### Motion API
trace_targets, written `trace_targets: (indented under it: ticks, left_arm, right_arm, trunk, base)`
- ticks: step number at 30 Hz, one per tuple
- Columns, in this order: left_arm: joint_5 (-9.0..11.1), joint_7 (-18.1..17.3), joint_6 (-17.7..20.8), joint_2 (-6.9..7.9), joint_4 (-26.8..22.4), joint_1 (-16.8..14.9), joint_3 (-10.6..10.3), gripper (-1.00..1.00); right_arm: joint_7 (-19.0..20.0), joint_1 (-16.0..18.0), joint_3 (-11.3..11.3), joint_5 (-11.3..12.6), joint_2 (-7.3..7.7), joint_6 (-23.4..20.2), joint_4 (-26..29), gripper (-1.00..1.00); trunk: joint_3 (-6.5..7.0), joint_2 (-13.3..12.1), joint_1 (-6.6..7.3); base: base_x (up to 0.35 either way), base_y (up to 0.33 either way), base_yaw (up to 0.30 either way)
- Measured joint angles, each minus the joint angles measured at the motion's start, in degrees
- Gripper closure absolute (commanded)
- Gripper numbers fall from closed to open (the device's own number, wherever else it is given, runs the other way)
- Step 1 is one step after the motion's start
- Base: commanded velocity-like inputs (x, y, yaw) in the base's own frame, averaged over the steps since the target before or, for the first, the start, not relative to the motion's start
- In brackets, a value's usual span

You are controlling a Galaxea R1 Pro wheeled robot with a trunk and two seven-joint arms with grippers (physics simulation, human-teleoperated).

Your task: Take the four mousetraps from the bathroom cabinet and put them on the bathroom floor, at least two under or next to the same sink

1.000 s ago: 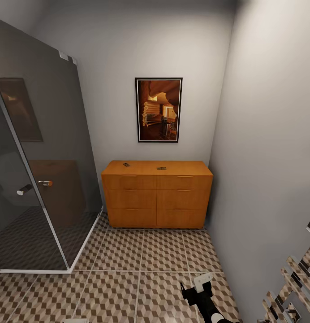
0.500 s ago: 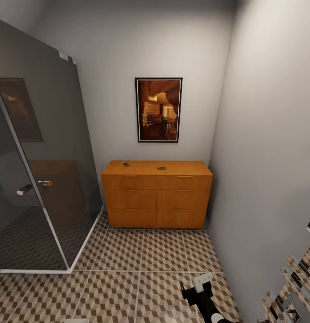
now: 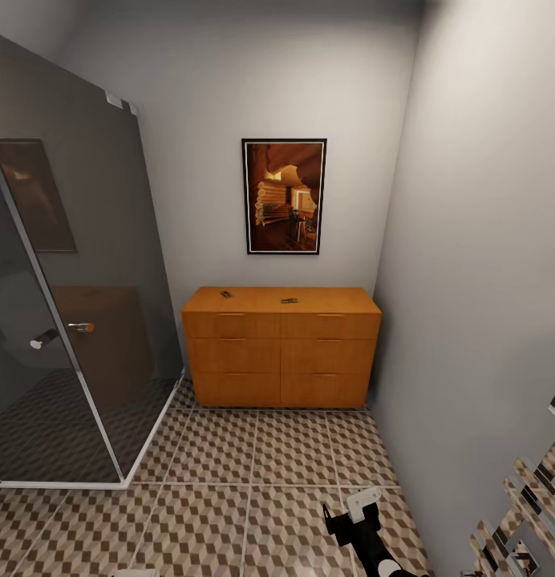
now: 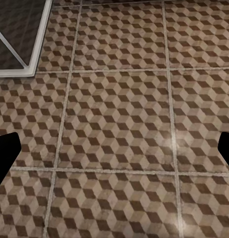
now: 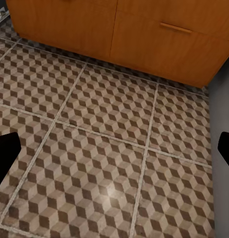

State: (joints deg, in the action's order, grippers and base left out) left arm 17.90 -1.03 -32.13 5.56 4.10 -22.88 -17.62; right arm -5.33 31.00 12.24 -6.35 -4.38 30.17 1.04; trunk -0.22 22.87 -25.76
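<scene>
Two mousetraps (image 3: 225, 294) (image 3: 289, 300) lie on the cabinet (image 3: 281, 346) top, while both pincers, left (image 4: 114, 148) and right (image 5: 114, 148), hang wide open and empty above the floor (image 3: 229, 465).

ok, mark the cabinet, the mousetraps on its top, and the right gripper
cabinet (image 3: 281, 357): head view, drawer front.
left mousetrap (image 3: 226, 294): head view, board on the cabinet top.
right mousetrap (image 3: 289, 300): head view, board on the cabinet top.
right gripper (image 3: 354, 513): head view, between the fingertips.
</scene>
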Motion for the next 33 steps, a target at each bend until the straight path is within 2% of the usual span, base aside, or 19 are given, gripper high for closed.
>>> trace_targets:
  ticks: [33]
  left_arm:
    - [0.0,0.0,0.0,0.0,0.0,0.0,0.0,-1.0]
  right_arm:
    - [0.0,0.0,0.0,0.0,0.0,0.0,0.0,-1.0]
  trunk:
    - [0.0,0.0,0.0]
  base:
    - [0.0,0.0,0.0]
